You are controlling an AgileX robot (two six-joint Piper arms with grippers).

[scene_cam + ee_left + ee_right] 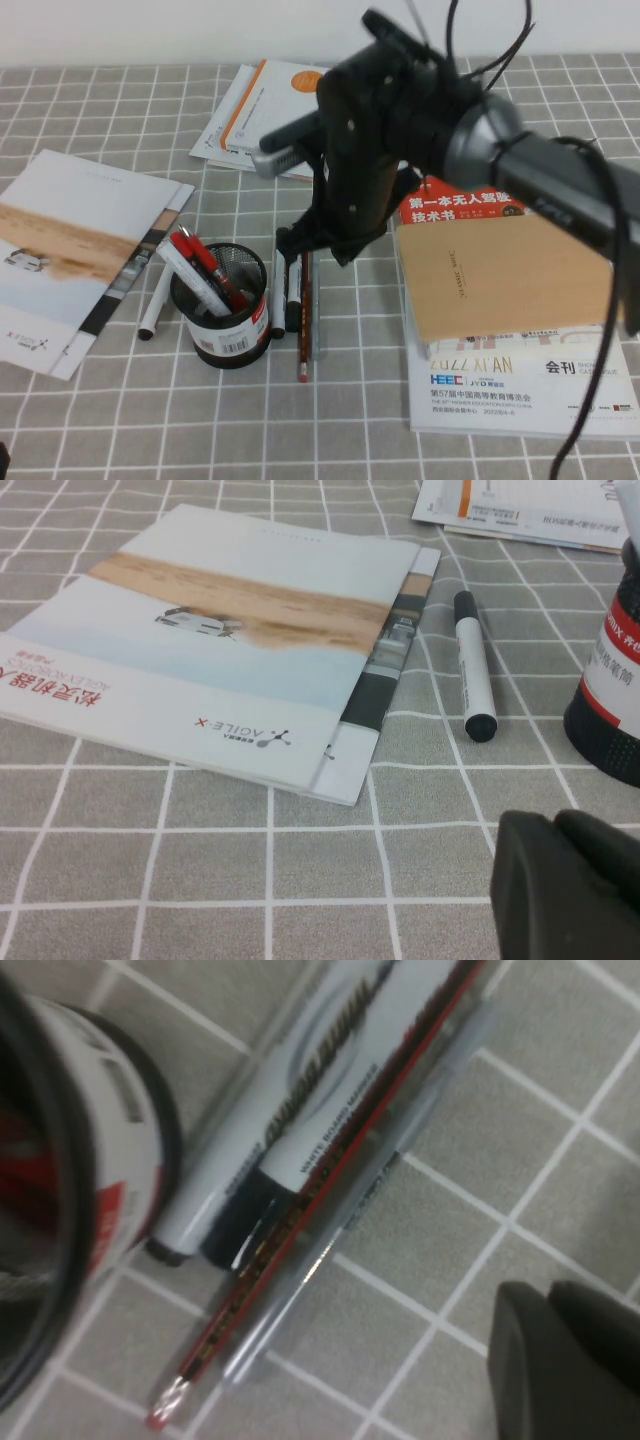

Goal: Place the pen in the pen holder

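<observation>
Right gripper [560,1360]: fingers closed together, nothing between them. It hangs low over the table just beside the row of writing tools, on the side away from the cup; in the high view the right arm's black body covers the upper ends of that row.

Left gripper [570,880]: only a dark corner of it shows in its wrist view, low over the cloth near the table's left front. Its fingers are closed.

The pen [370,1185]: pale, very thin, lying flat on the table at the outer edge of the row, alongside the dark red pencil [300,1225]. Beyond the pencil lie two white markers [300,1110] with black caps, side by side.

The pen holder [222,305]: black mesh cup, upright, just left of the row, barcode sticker and red label on its wall; red-and-white pens stand inside.

One more marker [474,666] lies apart, between the cup and a brochure [230,630] on the left.

Table [100,420]: grey cloth with a white grid. Booklets [250,110] at the back, a stack of books [500,270] on the right. White wall behind.
</observation>
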